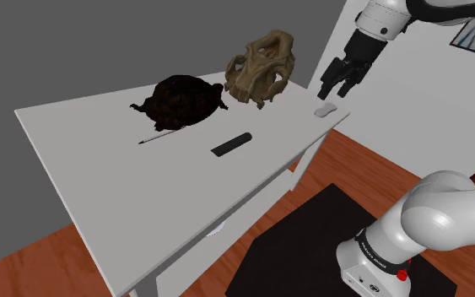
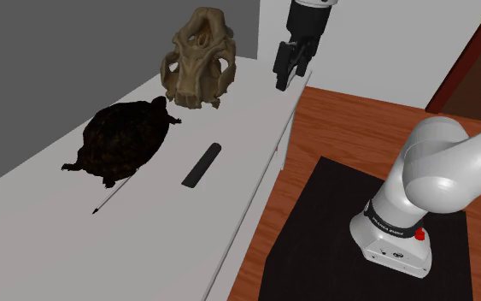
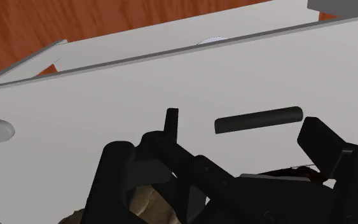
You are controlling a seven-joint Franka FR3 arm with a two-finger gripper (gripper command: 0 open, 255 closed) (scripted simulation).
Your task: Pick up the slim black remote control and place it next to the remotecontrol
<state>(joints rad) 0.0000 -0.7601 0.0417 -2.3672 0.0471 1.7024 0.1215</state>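
The white worktop [image 1: 100, 160] carries a skull [image 1: 262, 67], a dark turtle [image 1: 180, 101], a black remote [image 1: 232, 144] and a pale remote [image 1: 326, 110]. The black remote lies mid-worktop, well apart from the tool [image 1: 335, 89], which hangs near the pale remote with its fingers wide and empty.

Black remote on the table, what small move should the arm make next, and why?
Probably carry the gripper across until it is above the black remote. It hangs open and empty, high up near the pale remote at the table corner, well apart from the black one.
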